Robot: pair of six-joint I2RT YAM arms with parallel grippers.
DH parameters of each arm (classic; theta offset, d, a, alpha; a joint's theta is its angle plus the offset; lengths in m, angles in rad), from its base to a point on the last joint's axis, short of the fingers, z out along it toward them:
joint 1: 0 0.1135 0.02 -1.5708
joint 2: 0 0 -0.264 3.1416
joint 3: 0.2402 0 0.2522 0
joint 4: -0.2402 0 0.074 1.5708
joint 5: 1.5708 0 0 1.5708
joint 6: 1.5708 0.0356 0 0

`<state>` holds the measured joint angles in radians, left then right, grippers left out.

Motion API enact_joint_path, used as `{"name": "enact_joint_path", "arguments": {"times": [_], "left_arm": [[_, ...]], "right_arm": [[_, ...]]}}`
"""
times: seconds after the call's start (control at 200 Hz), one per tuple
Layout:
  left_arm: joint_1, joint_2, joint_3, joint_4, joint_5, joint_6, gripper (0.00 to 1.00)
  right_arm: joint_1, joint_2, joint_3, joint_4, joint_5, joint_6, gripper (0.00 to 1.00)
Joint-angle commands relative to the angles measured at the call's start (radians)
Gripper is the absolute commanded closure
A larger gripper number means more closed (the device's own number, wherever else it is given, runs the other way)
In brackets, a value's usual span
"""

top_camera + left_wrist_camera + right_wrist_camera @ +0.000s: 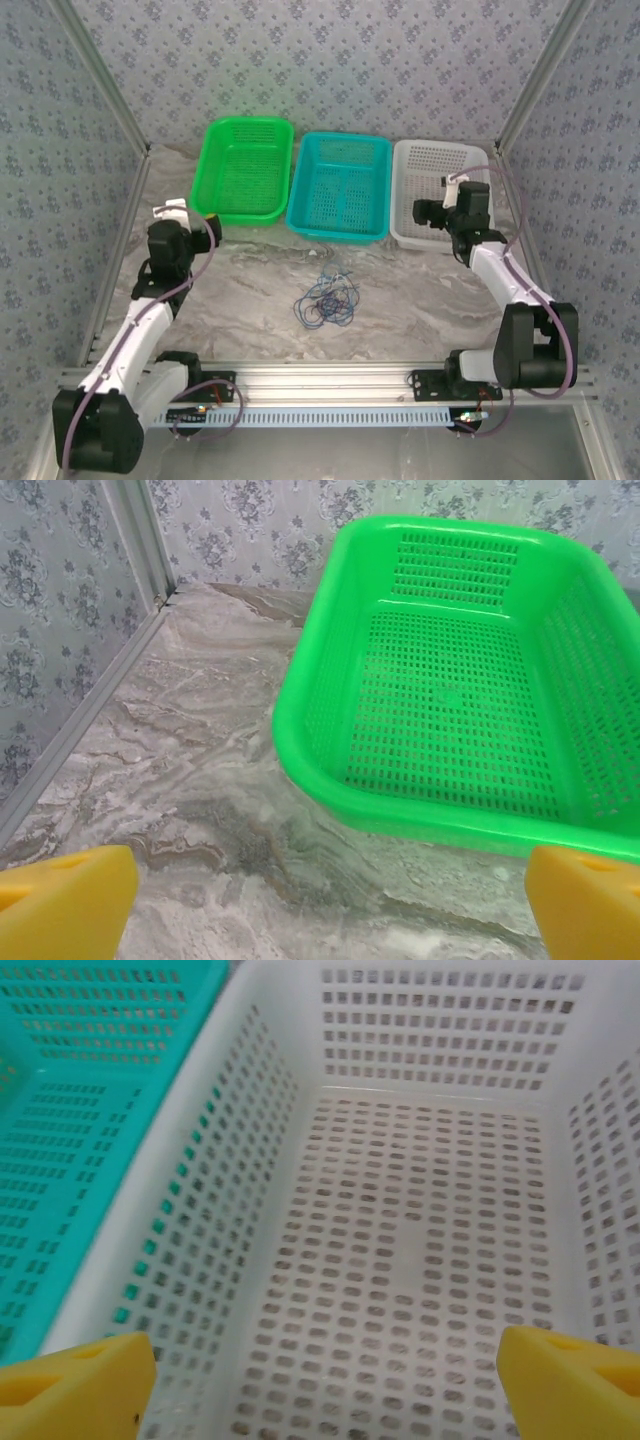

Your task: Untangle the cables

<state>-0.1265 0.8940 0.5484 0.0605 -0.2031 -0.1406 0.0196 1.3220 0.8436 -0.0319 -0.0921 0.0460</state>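
The cables (325, 297) lie in one loose tangle of thin blue, white and dark loops on the marble table, midway between the two arms and just in front of the teal basket (340, 185). My left gripper (208, 226) hovers open at the near left corner of the green basket (243, 168), far left of the tangle. In the left wrist view its yellow fingertips (65, 900) stand wide apart over bare table, with nothing between them. My right gripper (420, 212) is open above the white basket (440, 195); its yellow fingertips (75, 1385) frame the basket floor.
Three baskets stand in a row at the back: the green basket (450, 680), the teal basket (70, 1110) and the white basket (420, 1210). Patterned walls with metal posts (110, 90) close in the sides and back. An aluminium rail (330, 380) runs along the near edge.
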Motion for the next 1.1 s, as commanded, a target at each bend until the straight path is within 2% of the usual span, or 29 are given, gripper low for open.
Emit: {"name": "enact_joint_path", "arguments": {"times": [0.0,0.11,0.18,0.285,0.505,0.645,0.785,0.914,1.099], "left_arm": [[-0.021,0.028,0.084,-0.046,0.009,0.001,0.01],[-0.023,0.198,0.252,-0.105,0.098,0.029,0.01],[-0.022,0.311,0.365,-0.146,0.167,0.028,0.01],[-0.029,0.459,0.492,-0.157,0.270,0.053,0.04],[-0.032,0.672,0.670,-0.220,0.302,0.069,0.08],[-0.036,0.749,0.716,-0.302,0.337,0.074,0.12],[-0.045,0.785,0.710,-0.333,0.356,0.077,0.20],[-0.059,0.786,0.699,-0.368,0.356,0.072,0.26],[-0.067,0.750,0.645,-0.384,0.355,0.043,0.30]], "right_arm": [[0.005,0.032,0.107,-0.195,-0.018,0.090,0.10],[0.020,0.154,0.262,-0.376,-0.058,0.145,0.21],[0.036,0.197,0.313,-0.424,-0.080,0.173,0.27],[0.057,0.185,0.280,-0.402,-0.071,0.218,0.28],[0.131,0.105,0.258,-0.470,-0.097,0.173,0.28],[0.209,0.032,0.244,-0.551,-0.127,0.155,0.28],[0.278,-0.019,0.226,-0.647,-0.216,0.158,0.28],[0.341,-0.060,0.197,-0.691,-0.352,0.190,0.28],[0.449,-0.045,0.149,-0.720,-0.440,0.250,0.32]]}}
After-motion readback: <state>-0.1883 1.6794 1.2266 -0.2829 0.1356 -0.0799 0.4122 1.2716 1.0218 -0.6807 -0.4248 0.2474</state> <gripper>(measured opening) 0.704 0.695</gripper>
